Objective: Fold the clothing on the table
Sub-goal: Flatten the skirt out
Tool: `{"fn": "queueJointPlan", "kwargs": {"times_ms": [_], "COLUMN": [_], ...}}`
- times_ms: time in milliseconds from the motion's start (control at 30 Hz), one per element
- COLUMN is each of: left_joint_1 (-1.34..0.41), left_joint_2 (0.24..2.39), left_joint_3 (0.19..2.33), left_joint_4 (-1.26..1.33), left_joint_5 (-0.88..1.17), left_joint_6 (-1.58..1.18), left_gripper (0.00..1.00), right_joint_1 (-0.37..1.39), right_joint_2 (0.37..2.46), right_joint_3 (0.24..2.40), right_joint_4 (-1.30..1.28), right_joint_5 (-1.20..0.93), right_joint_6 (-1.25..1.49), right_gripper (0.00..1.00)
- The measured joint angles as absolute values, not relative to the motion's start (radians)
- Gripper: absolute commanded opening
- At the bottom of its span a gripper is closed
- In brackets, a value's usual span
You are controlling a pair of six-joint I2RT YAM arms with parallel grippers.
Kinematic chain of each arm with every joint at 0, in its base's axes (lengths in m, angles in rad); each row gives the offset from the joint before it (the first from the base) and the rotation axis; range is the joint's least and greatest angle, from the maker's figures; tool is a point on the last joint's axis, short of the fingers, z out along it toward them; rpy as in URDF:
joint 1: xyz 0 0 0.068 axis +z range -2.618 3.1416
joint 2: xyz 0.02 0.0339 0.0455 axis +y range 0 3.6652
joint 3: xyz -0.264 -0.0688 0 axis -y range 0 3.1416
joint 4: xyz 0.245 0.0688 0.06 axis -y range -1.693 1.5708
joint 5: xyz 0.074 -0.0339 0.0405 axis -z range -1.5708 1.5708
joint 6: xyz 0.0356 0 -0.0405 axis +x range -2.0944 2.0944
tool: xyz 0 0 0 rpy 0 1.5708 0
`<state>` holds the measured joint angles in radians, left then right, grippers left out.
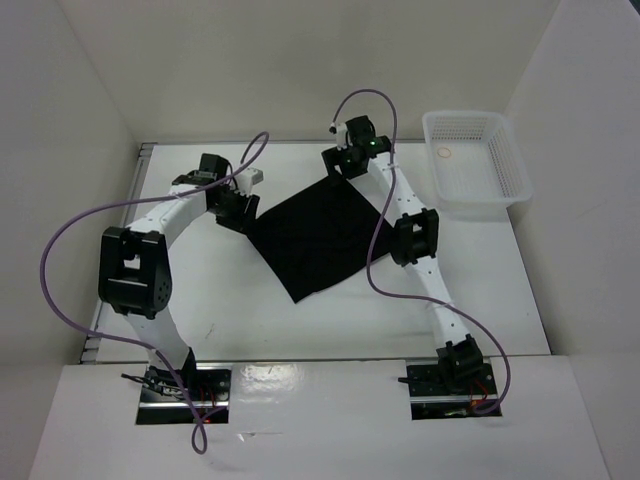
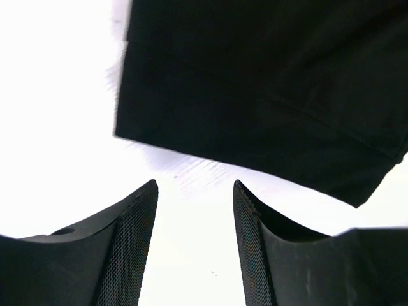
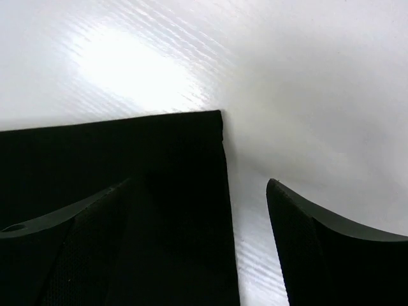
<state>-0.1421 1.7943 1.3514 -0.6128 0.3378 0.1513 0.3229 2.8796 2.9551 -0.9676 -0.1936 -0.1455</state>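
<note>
The black clothing lies flat as a tilted square in the middle of the white table. My left gripper hovers just off its left corner. In the left wrist view the left gripper is open over bare table, and the clothing lies just ahead of the fingertips, not touching them. My right gripper is at the far corner. In the right wrist view the right gripper stands wide open astride the clothing's right edge, its corner just beyond the fingertips.
A white mesh basket stands at the far right of the table with a small round thing inside. White walls enclose the table on the left, back and right. Purple cables loop beside both arms.
</note>
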Motion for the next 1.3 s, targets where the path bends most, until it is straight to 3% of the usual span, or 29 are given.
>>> {"fn": "queueJointPlan", "kwargs": {"times_ms": [333,467,567,633,733,1000,1100,1200,1233,1300], "left_joint_1": [-0.075,-0.073,-0.07,-0.067,-0.058,-0.04,-0.039,-0.039,-0.039,-0.039], "left_joint_2": [1.786,1.776,1.761,1.75,1.734,1.692,1.677,1.663,1.658,1.646], "left_joint_3": [1.323,1.31,1.301,1.296,1.289,1.256,1.246,1.237,1.234,1.228], "left_joint_4": [-0.608,-0.608,-0.61,-0.607,-0.607,-0.608,-0.612,-0.612,-0.613,-0.614], "left_joint_5": [0.334,0.334,0.335,0.335,0.337,0.34,0.342,0.346,0.346,0.347], "left_joint_6": [0.15,0.15,0.15,0.15,0.15,0.15,0.15,0.15,0.15,0.15], "left_gripper": [0.58,0.58,0.58,0.58,0.58,0.59,0.59,0.59,0.59,0.59], "right_joint_1": [0.345,0.374,0.408,0.434,0.479,0.613,0.662,0.706,0.719,0.744], "right_joint_2": [2.91,2.911,2.911,2.911,2.911,2.924,2.936,2.948,2.952,2.954], "right_joint_3": [2.966,2.966,2.966,2.966,2.966,3.0,3.043,3.076,3.084,3.086], "right_joint_4": [-0.944,-0.946,-0.95,-0.952,-0.953,-0.96,-0.962,-0.961,-0.958,-0.954], "right_joint_5": [-0.148,-0.136,-0.134,-0.134,-0.134,-0.138,-0.145,-0.15,-0.152,-0.153], "right_joint_6": [-0.154,-0.164,-0.181,-0.189,-0.202,-0.258,-0.283,-0.305,-0.309,-0.316], "right_gripper": [0.65,0.51,0.3,0.22,0.16,0.16,0.23,0.42,0.61,0.83]}}
